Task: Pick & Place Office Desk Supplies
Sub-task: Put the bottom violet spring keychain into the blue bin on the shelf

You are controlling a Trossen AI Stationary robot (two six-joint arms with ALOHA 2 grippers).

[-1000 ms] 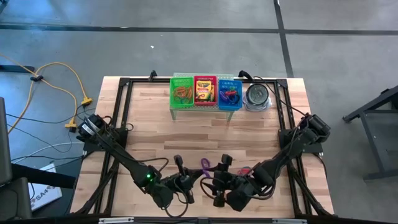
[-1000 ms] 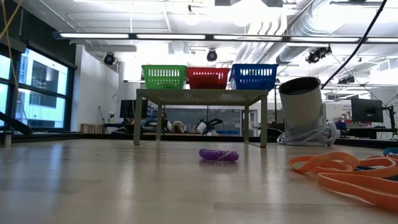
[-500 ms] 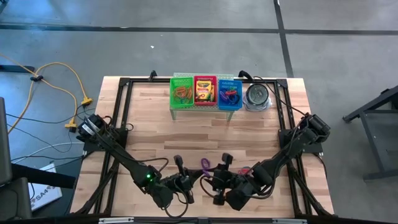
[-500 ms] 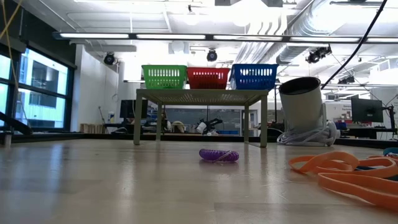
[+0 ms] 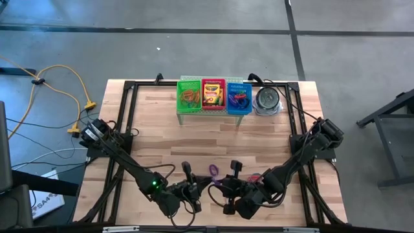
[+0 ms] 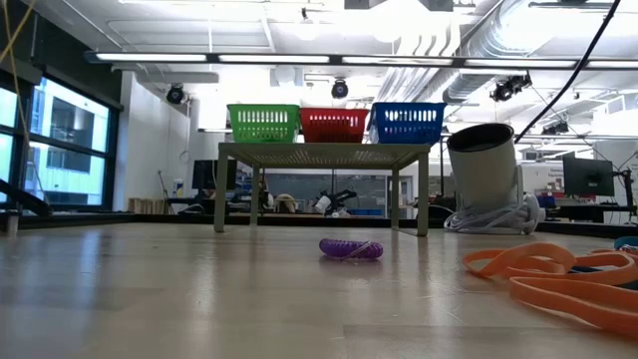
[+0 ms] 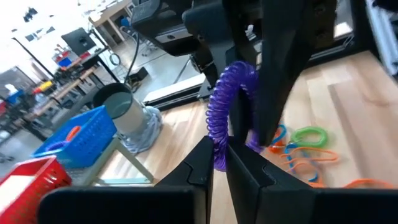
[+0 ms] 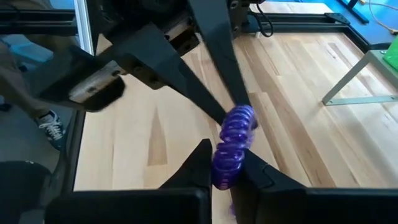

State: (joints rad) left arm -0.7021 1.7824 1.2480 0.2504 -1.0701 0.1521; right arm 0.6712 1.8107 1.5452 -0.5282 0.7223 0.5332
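A purple coiled rubber-band loop [image 7: 227, 99] hangs above the table's near middle between my two grippers. My left gripper [image 5: 206, 184] and my right gripper [image 5: 221, 185] meet there tip to tip, each shut on the loop. A second purple loop [image 6: 351, 249] lies flat on the wood just beyond them [image 5: 213, 170]. Crayon boxes [image 5: 212, 94] stand in the red basket at the far side. Loose orange bands [image 6: 538, 269] and a green band [image 7: 310, 135] lie on the table to the right. My left gripper pinches one end of the purple loop [image 7: 219, 152] between its two fingers, coming nearly level from the table's left. The loop arches up from the fingers, clear of the table. My right gripper pinches the loop's other end [image 8: 225, 163] between its two fingers, slanting down from the table's right. The coil runs on to the left gripper's fingertips [image 8: 214, 106], clear of the table.
A small rack at the far side carries a green basket [image 5: 190, 95], a red basket [image 5: 203, 103] and a blue basket [image 5: 239, 97]. A round metal tin [image 5: 266, 99] stands right of it. A black frame [image 5: 129, 129] runs around the table's edges.
My right gripper has shut on the purple loop while both arms have stayed where they were. The loop on the table has not moved.
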